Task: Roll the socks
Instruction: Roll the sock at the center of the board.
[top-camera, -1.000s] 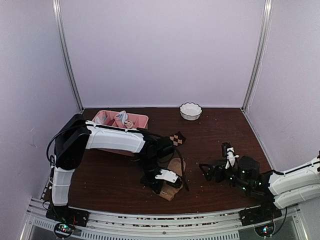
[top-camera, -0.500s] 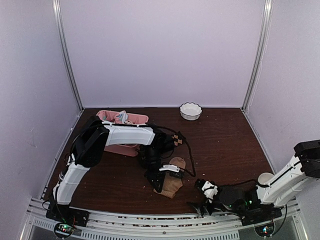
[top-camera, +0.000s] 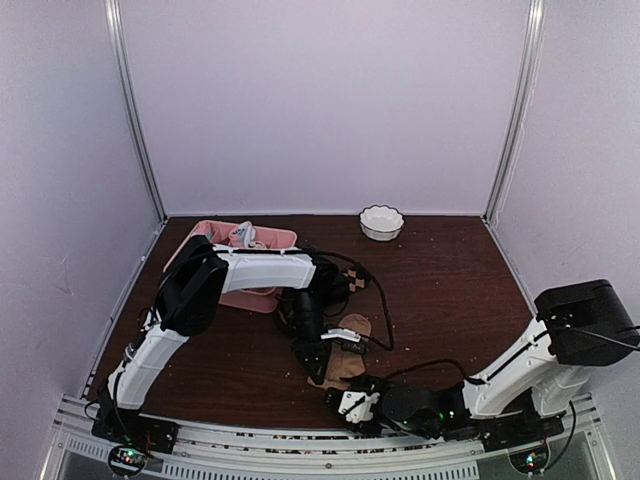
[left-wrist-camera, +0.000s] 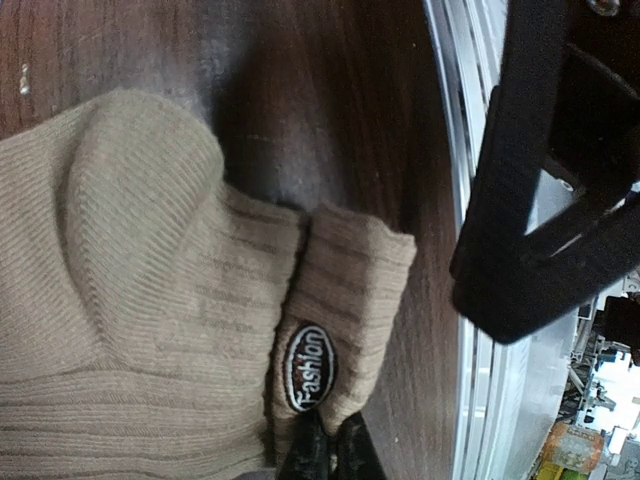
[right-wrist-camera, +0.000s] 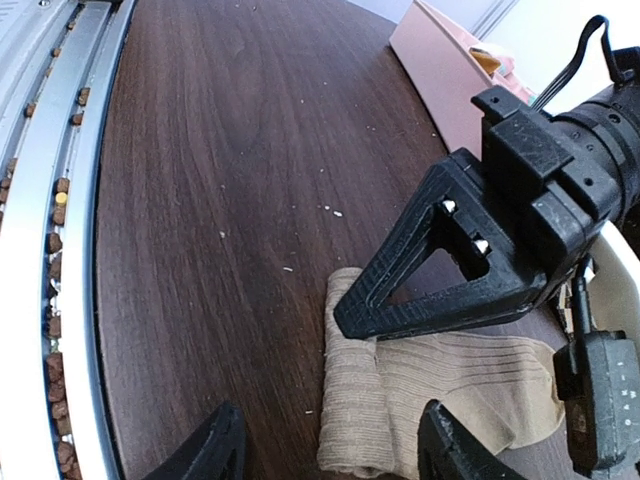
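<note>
On the counter (top-camera: 450, 290), near its front edge, the tan sock (top-camera: 347, 362) lies limp; it should handle light, soft and stretchy. Your left jaws sit pressed together at its folded cuff (left-wrist-camera: 345, 270), your right jaws spread facing that end; grip the thick fold

Robot lab booth, plain walls (top-camera: 320, 100) (alu rails (top-camera: 250, 433))
</note>
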